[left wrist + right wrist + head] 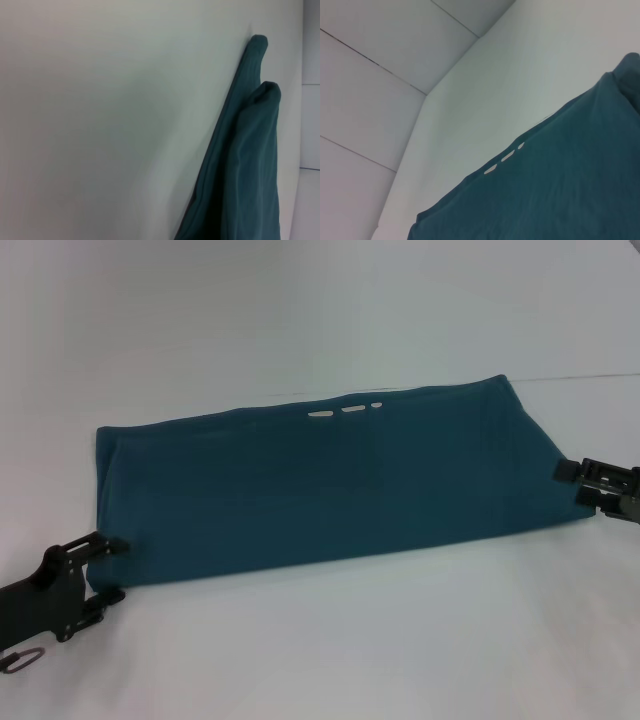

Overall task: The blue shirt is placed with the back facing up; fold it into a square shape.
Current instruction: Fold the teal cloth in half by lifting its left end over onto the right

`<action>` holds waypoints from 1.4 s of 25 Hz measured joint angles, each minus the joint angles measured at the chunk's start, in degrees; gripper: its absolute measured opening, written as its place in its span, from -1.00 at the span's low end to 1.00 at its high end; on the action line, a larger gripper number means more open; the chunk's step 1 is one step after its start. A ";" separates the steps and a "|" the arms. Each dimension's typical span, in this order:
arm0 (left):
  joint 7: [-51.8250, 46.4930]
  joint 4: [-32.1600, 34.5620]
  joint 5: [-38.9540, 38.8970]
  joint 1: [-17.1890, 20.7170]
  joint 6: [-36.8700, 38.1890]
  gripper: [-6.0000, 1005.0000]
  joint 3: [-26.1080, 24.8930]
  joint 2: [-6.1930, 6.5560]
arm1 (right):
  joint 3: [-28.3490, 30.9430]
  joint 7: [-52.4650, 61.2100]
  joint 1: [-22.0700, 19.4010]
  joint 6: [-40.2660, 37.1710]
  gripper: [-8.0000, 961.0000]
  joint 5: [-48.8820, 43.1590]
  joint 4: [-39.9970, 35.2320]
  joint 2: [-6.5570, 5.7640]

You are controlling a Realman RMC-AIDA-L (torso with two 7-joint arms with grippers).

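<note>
The blue shirt (330, 485) lies flat on the white table (300, 310), already doubled into 1 long band. Its long axis runs from the robot's left to its right, climbing slightly away on the right side. A few white marks (345, 410) peek out along its far edge. The left wrist view shows the end as 2 stacked folds, so several layers meet there.

The left gripper (100, 570) sits at the near-left corner, its 2 fingers spread above and below the cloth edge, apparently not closed on it. The right gripper (590, 480) hovers at the right end, open and well above the cloth; it pinches nothing.

Each arm has 1 short end. To my eye, a square calls for carrying 1 end along that axis over the other, and the left looks better set to bite.
</note>
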 joint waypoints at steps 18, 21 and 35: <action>0.73 -0.16 0.08 -3.35 -3.16 0.43 0.75 -0.15 | 0.12 -0.02 -0.54 0.01 0.78 0.00 0.26 -0.09; 0.75 -0.94 0.08 -4.12 -4.31 0.43 1.97 -0.14 | 0.12 -0.17 -0.54 0.01 0.78 0.00 0.26 -0.09; 2.59 -1.29 -0.57 -5.58 -6.90 0.43 2.48 -0.16 | 0.78 -0.56 -0.54 0.01 0.77 0.00 0.35 -0.09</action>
